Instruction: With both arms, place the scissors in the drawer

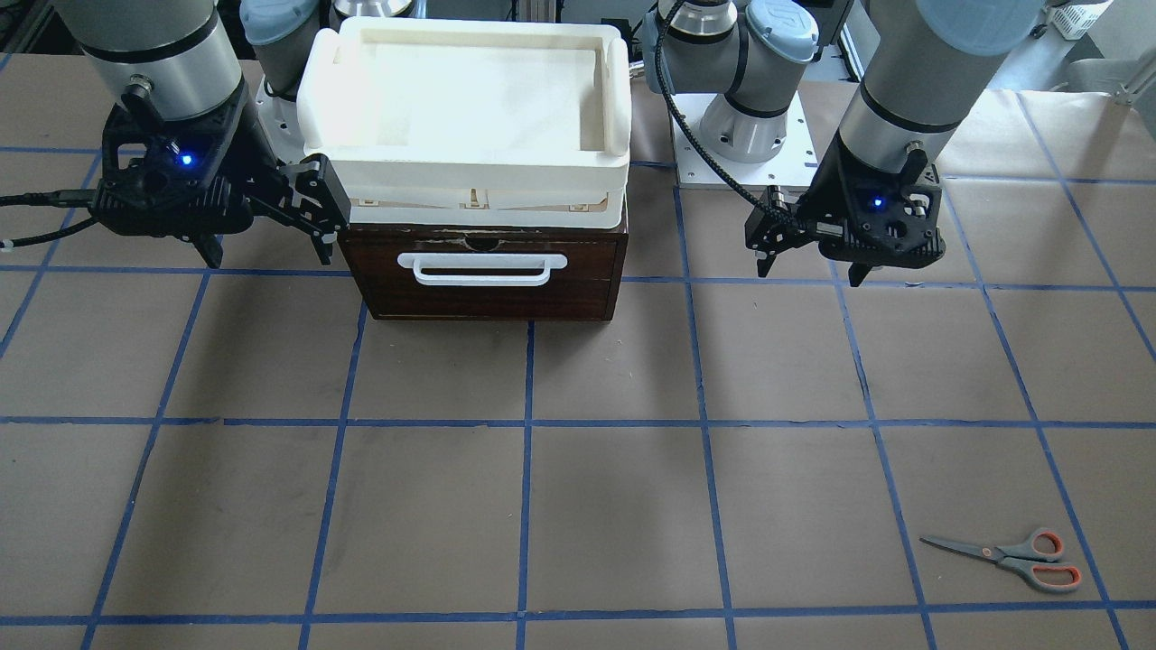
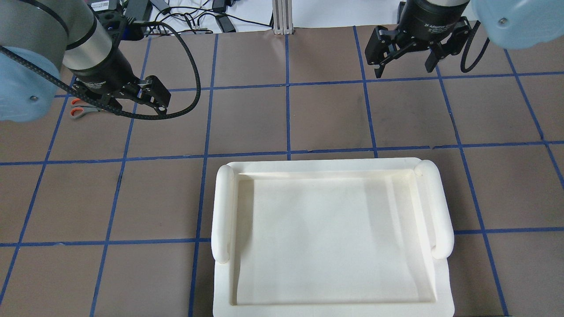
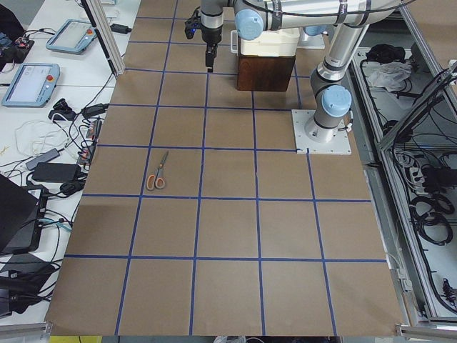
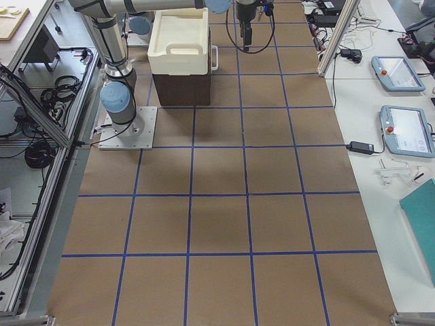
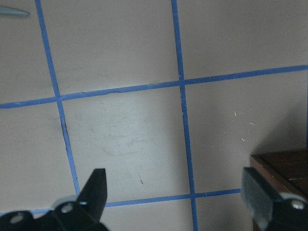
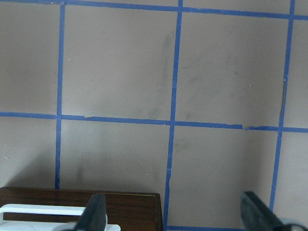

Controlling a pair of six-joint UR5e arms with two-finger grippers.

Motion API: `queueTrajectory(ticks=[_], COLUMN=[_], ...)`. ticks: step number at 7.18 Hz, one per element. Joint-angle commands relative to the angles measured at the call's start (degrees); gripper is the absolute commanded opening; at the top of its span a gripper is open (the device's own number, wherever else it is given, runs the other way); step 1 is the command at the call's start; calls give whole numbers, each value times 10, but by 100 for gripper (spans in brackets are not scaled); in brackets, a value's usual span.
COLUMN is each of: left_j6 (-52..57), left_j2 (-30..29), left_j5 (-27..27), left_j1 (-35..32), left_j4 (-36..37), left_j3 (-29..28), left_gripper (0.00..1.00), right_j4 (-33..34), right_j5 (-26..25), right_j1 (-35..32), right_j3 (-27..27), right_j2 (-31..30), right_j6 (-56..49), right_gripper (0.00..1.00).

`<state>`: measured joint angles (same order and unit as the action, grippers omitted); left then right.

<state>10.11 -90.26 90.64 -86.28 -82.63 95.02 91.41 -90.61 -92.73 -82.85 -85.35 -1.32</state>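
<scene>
Front-facing view, left to right: one right gripper (image 1: 268, 255), fingers spread wide, holding nothing. One drawer (image 1: 587, 271), shut, under one cream tray (image 1: 470, 171). One left gripper (image 1: 810, 271), likewise wide and empty. One pair of scissors (image 1: 1007, 555) lies flat on the table (image 1: 614, 506), well apart from the drawer. In the overhead view the tray hides the drawer.

Closed scissors (image 1: 1011, 560) lie flat, far from the seemingly shut drawer (image 1: 488, 302).

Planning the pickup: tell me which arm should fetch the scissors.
Left, likely. The scissors lie on the left gripper's side of the table; the right gripper hangs beside the closed drawer, on the other side.
</scene>
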Motion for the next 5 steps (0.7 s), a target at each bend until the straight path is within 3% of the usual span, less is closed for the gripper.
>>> queueTrajectory(ticks=[1, 4, 5], left_j6=[-1, 1, 2], left_j2=[6, 6, 6], left_j5=[2, 3, 3], left_j1=[1, 2, 4], left_j4=[-2, -5, -7], left_j3=[-6, -5, -4], left_gripper=[100, 100, 100], right_j4=[0, -5, -3], right_j5=[0, 9, 17], right_j1=[-3, -12, -15], right_j3=[0, -7, -6], right_j2=[0, -1, 5], right_j6=[0, -4, -52], right_gripper=[100, 100, 100])
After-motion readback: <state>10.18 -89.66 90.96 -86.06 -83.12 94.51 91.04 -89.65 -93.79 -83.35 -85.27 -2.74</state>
